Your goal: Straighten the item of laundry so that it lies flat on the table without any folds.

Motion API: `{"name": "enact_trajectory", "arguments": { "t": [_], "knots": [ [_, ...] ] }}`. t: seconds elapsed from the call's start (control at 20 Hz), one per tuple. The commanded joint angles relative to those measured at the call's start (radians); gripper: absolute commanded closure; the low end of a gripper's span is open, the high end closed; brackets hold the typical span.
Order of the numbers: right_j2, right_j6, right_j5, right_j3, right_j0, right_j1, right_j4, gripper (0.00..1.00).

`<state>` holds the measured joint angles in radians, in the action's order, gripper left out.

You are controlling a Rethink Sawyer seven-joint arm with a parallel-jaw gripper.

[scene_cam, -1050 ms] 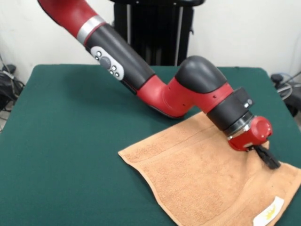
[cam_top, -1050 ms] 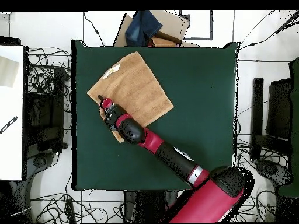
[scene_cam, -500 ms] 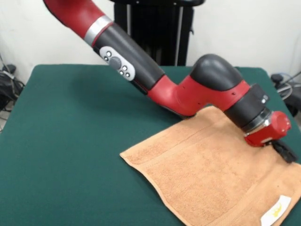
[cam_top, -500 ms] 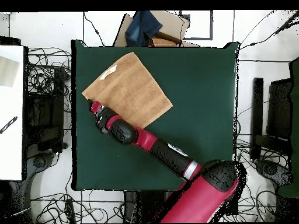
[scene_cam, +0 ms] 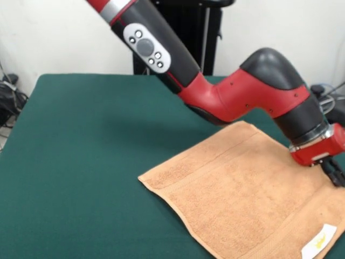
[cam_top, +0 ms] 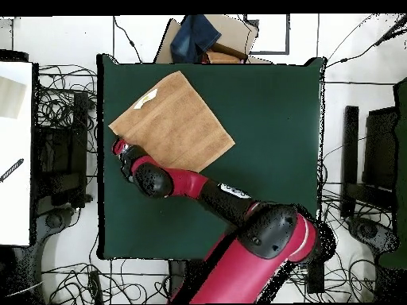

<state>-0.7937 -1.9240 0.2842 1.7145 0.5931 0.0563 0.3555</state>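
Lying spread on the table (scene_cam: 81, 140) is the towel (scene_cam: 242, 199), set at an angle, seen flat w/ no obvious folds in the overhead view (cam_top: 171, 121). Front view: towel sits toward the right/near part of the green top, near corner cut off by the frame edge. White label w/ yellow print (scene_cam: 319, 242) is seen at its right near corner; a woven border band is visible along the left edge.

Gripper (scene_cam: 335, 174) is down at the towel's right edge, black tips just at/over the cloth edge; contact can't be confirmed. It's closed, tips partly cut by the frame edge and hidden under the wrist from above (cam_top: 122, 151).

Arm (scene_cam: 237, 94) crosses over the towel's far corner, covering part of it.

Off-table clutter seen from above: cardboard box w/ blue cloth (cam_top: 199, 36) beyond the far edge, cables (cam_top: 67, 103) on the floor both sides, white panel (cam_top: 16, 151) at left
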Motion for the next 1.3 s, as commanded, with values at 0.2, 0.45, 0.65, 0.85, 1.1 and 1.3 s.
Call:
{"name": "enact_trajectory", "arguments": {
  "t": [0.2,0.45,0.65,0.85,1.1,1.3],
  "knots": [
    [0.218,-0.161,-0.063,-0.015,-0.085,-0.048,-0.112,1.0],
    [0.248,-0.216,-0.15,0.123,-0.153,-0.259,-0.244,1.0],
    [0.213,-0.246,-0.149,0.216,-0.161,-0.354,-0.31,1.0],
    [0.176,-0.29,-0.186,0.323,-0.174,-0.511,-0.408,1.0],
    [0.129,-0.307,-0.25,0.391,-0.162,-0.631,-0.499,1.0],
    [0.185,-0.275,-0.349,0.382,-0.199,-0.736,-0.575,1.0]
  ]
}}
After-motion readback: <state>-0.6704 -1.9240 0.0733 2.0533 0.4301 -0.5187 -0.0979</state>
